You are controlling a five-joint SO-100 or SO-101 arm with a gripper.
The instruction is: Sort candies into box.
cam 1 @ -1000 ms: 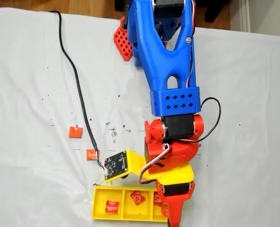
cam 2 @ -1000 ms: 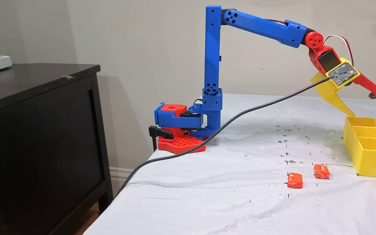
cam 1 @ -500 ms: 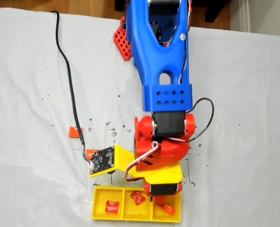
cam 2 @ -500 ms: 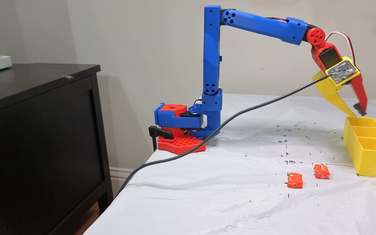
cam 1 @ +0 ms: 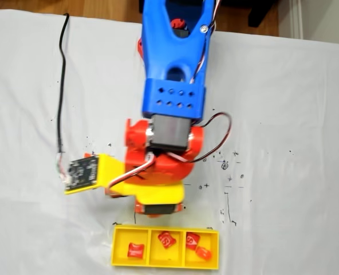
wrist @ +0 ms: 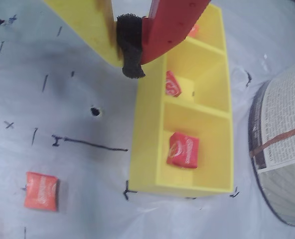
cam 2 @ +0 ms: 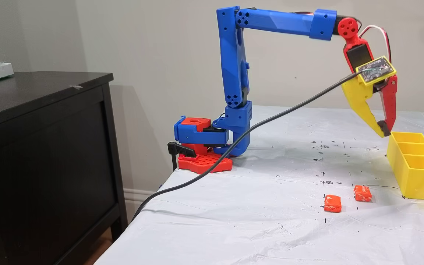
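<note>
Tool: the tool (cam 2: 383, 129) hangs with its tips together and nothing between them, just beside the yellow box (cam 2: 418, 179), above the table (cam 2: 256, 221).
Box: four candies lie in the box (cam 1: 119, 259): one red in the left compartment (cam 1: 136, 250), one in the middle (cam 1: 167, 240), two in the right (cam 1: 196, 246).
Loose candies: two orange candies (cam 2: 332, 203) lie on the table near the box.
Risk: I reckon a low swing toward them could clip the box wall and shove it.
Cable: the black cable (cam 2: 234, 147) trails near; it might snag.
</note>
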